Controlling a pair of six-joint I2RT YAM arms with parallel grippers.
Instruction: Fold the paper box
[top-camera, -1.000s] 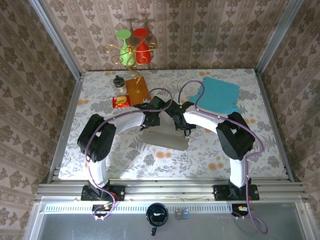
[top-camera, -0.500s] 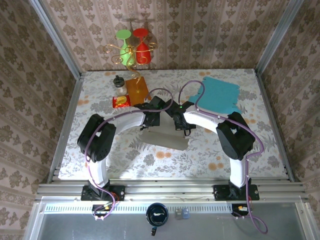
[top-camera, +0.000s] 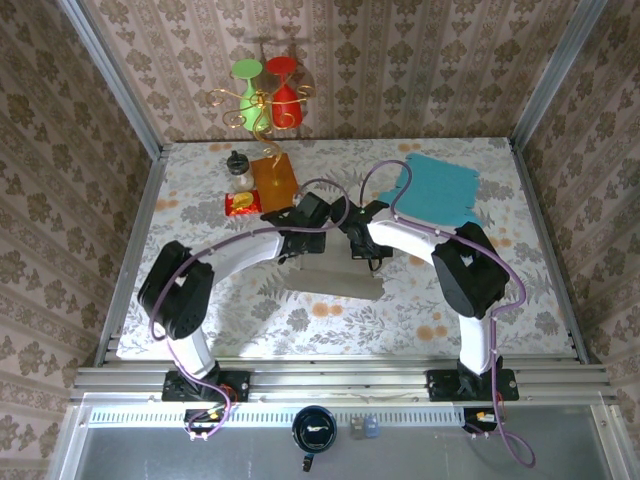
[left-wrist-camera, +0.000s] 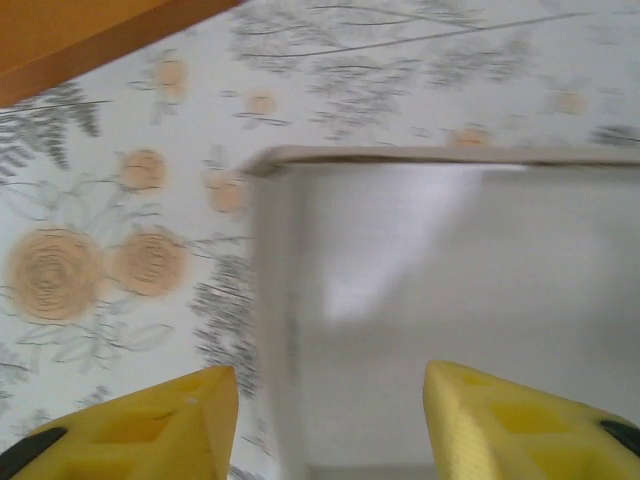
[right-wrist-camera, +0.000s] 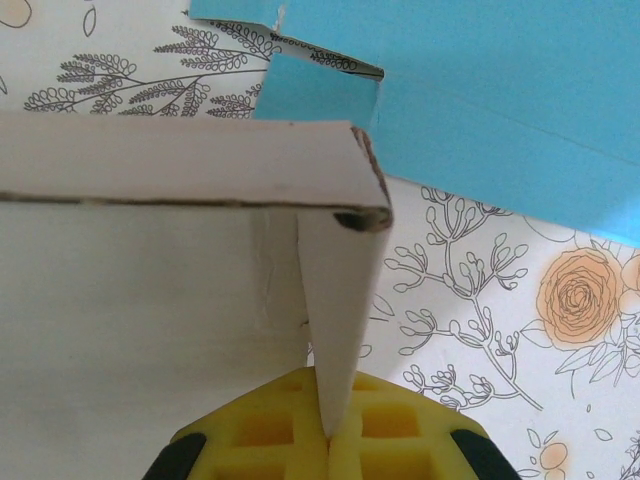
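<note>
1. The paper box (top-camera: 335, 282) lay at the middle of the counter (top-camera: 400, 330). Its long axis ran left to right, with the right end slightly nearer the arm bases.
2. The right hand (right-wrist-camera: 328, 440) was clenched on the box. Its yellow pads pinched an upright panel at the box's right end.
3. The left hand (left-wrist-camera: 330, 425) was spread and grasped nothing. The box's far-left corner and left wall sat just ahead, between its 2 fingers.
4. Judgement: with the right end pinned, the left hand was the free one nearest the left wall. The coming fold likely turned on that wall, which lay across the long axis.
5. A blue sheet (right-wrist-camera: 500, 80) lay just beyond the right corner. An orange board (left-wrist-camera: 70, 40) lay apart from the box, beyond the left hand.
</note>
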